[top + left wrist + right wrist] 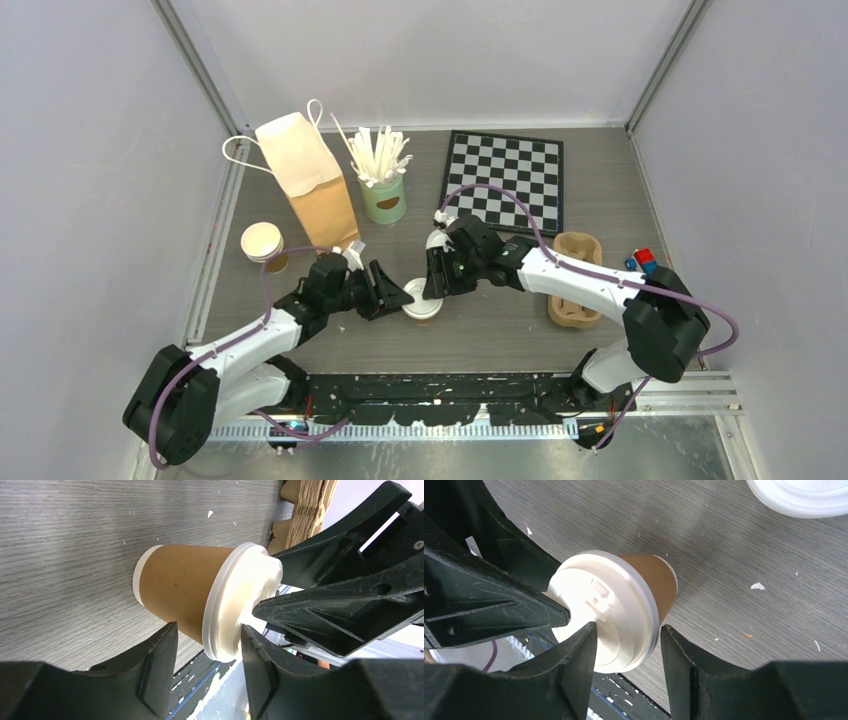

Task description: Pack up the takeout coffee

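Observation:
A tan paper cup with a white lid on it stands near the table's front edge, between both grippers. In the left wrist view the cup lies just beyond my open left gripper, whose right finger touches the lid. My right gripper is open over the same lid, its left finger lying on the lid top and its right finger clear of the rim. A second tan cup stands open and unlidded at the left. A loose white lid lies behind the right gripper.
A paper bag with handles stands at the back left, beside a mint-green can of white sticks. A chessboard lies at the back. A brown pulp tray and a small red and blue item sit at the right.

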`<move>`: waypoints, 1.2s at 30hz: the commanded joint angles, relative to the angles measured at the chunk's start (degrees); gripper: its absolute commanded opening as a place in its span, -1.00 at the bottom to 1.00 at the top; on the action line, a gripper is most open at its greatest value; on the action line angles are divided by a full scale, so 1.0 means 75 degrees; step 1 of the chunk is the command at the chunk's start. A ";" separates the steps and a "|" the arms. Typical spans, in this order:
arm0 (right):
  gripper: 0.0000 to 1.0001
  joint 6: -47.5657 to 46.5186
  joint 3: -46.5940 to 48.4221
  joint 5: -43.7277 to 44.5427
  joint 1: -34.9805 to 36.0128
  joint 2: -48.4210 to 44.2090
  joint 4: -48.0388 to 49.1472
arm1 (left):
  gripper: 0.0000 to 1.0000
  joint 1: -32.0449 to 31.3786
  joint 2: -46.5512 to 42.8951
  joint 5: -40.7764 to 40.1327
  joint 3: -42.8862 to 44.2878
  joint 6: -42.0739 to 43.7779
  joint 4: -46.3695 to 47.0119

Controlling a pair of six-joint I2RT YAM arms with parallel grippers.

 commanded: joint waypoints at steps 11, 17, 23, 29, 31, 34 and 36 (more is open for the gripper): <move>0.07 -0.0875 0.0316 -0.0206 -0.0160 0.0022 -0.0670 | 0.10 -0.0006 -0.0003 -0.0843 0.1528 0.1186 -0.2297; 0.17 -0.0609 0.0616 -0.0072 -0.0160 -0.0296 -0.0851 | 0.11 -0.0006 0.0131 -0.0877 0.1635 0.1347 -0.2332; 0.11 -0.0601 0.0567 0.0135 -0.0159 -0.0237 -0.0906 | 0.06 -0.0015 0.0450 -0.0476 0.1393 0.1281 -0.1724; 0.03 -0.0586 0.0438 0.0175 -0.0152 -0.0181 -0.0852 | -0.03 -0.0018 0.0564 -0.0469 0.1273 0.1166 -0.1573; 0.04 -0.0548 0.0512 0.0150 -0.0159 -0.0265 -0.0914 | -0.03 -0.0018 0.0490 -0.0416 0.1314 0.1105 -0.1590; 0.24 -0.0477 0.0825 0.0156 -0.0158 -0.0527 -0.1225 | 0.07 -0.0018 0.0145 -0.0535 0.1649 0.1117 -0.2049; 0.40 -0.0450 0.1033 0.0213 -0.0158 -0.0772 -0.1453 | 0.25 -0.0018 -0.0172 -0.0908 0.2084 0.1243 -0.2934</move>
